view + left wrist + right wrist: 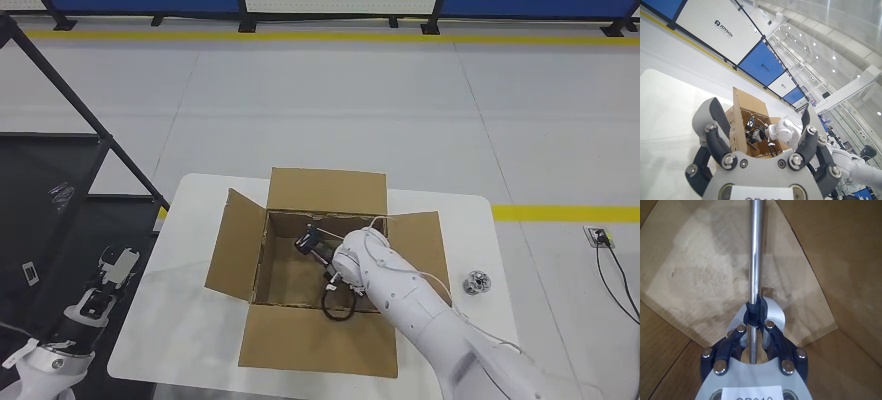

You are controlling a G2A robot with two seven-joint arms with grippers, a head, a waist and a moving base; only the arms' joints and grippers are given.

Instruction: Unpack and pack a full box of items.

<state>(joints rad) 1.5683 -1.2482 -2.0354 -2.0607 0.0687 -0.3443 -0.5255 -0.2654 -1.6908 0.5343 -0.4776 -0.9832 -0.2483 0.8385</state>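
Cardboard box: open, at centre of white table, all four flaps folded outward. In the right wrist view the interior is bare cardboard floor and walls, and the floor surface is scuffed.

Item in play: metal rod, thin, polished, straight. Right gripper is down inside the box with its dark pads clamped on the rod close to one end. The short end runs back toward the wrist and the long part extends ahead over the box floor. Whether the far end touches cardboard: cannot tell. In the top view the right arm enters the box from 5 o'clock, with the wrist over the middle of the interior.

Small round metal part: on the table at 3 o'clock of the box, past the right flap, not touching it.

Left gripper: at 9 o'clock of the box, beyond the table's edge, well apart from it. Fingers spread wide, nothing between them.
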